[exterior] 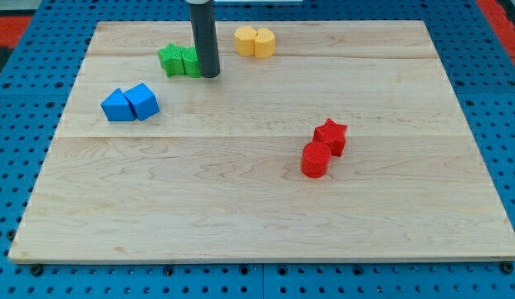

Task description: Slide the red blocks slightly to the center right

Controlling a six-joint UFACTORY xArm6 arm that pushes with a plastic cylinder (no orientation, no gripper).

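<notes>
A pale wooden board [241,216] lies on a blue perforated table [25,50]. Near the view's top, two yellow blocks [254,41] sit touching. Left of them are two green blocks [178,61], side by side. Further down-left, two blue blocks [129,103] rest pressed together.

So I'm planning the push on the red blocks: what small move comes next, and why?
Probably bring my tip down toward the view's left of the red star and red cylinder; it now sits beside the green blocks, far from them.
</notes>
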